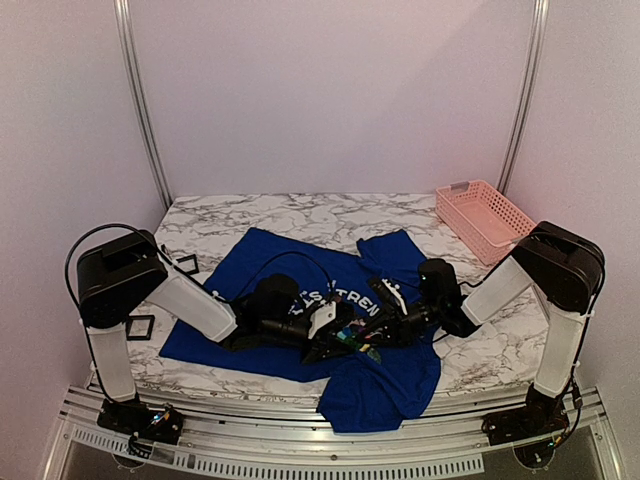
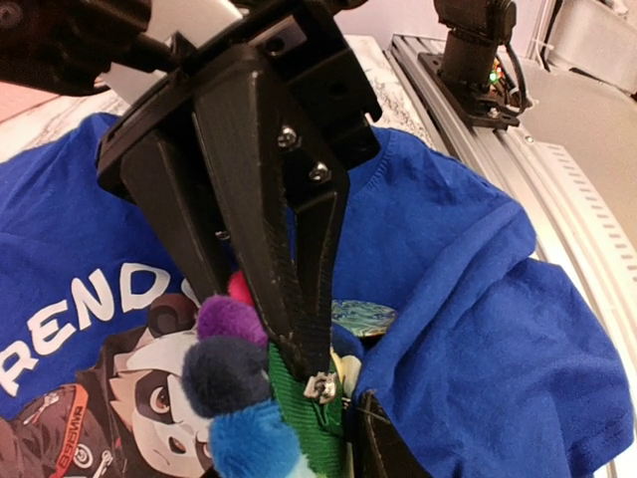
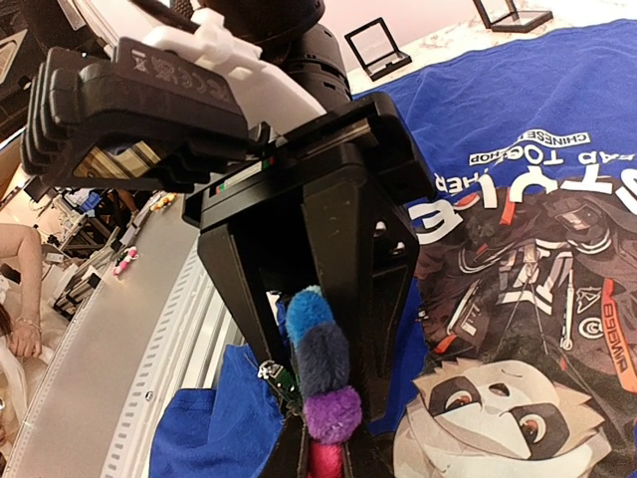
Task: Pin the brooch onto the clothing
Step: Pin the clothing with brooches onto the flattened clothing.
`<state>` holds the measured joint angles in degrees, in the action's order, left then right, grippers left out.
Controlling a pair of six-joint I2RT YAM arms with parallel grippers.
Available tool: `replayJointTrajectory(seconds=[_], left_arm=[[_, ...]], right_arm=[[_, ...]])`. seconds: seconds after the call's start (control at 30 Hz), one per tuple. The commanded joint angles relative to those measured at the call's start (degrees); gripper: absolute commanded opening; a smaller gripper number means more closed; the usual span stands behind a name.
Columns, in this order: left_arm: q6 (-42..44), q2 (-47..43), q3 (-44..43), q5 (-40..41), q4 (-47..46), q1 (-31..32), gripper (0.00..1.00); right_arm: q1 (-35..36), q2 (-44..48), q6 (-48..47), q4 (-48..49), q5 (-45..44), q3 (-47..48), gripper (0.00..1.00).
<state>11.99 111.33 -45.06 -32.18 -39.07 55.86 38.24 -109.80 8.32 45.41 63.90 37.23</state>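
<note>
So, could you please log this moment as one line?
right gripper: shut on brooch | left gripper: at brooch, grip unclear | clothing: beneath both

Soft, even overhead light; grainy from above, sharp up close.
Bright and diffuse in the top view, with a pinkish cast on the walls (image 1: 330, 90) and only faint shadow under the folds of the T-shirt (image 1: 230, 270) on the marble tabletop (image 1: 300, 212). Slightly grainy there, with black parts crushed to near-solid. Strong wide-angle stretch toward the edges in both wrist views. In fair focus on the plush petals of the brooch (image 2: 234, 373) nearest the lens, crisper on the shirt print behind. Mild glare along the aluminium rail (image 2: 557, 199), washed out toward the top right corner.
</note>
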Motion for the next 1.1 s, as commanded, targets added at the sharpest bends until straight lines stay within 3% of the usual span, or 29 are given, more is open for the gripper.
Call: replayJointTrajectory(seconds=[0.0,0.4,0.63,0.73,0.83,1.07], left_arm=[[2.28,-1.03,-2.35,-1.04,-3.20,-0.17,0.27],[2.26,-0.59,-3.42,-5.87,-2.51,-0.81,0.27],[-1.09,-0.21,-4.38,-7.64,0.62,-1.18,0.18],[-2.57,-0.40,-4.92,-8.32,2.43,-1.51,0.19],[-3.77,-0.42,-5.21,-8.43,2.94,-1.92,0.05],[-5.26,-0.21,-6.65,-11.44,5.22,-2.41,0.05]], right_arm=[[0.65,0.54,1.15,-0.57,-0.18,0.21,0.00],[1.48,3.87,-2.75,-0.02,-4.24,-2.50,0.00],[3.35,5.45,-7.40,-1.38,-7.77,-2.75,0.00],[3.33,5.01,-7.61,-1.16,-7.61,-2.57,0.00],[3.36,4.82,-7.70,-0.85,-7.45,-2.67,0.00],[3.93,4.81,-7.70,-1.33,-8.00,-2.39,0.00]])
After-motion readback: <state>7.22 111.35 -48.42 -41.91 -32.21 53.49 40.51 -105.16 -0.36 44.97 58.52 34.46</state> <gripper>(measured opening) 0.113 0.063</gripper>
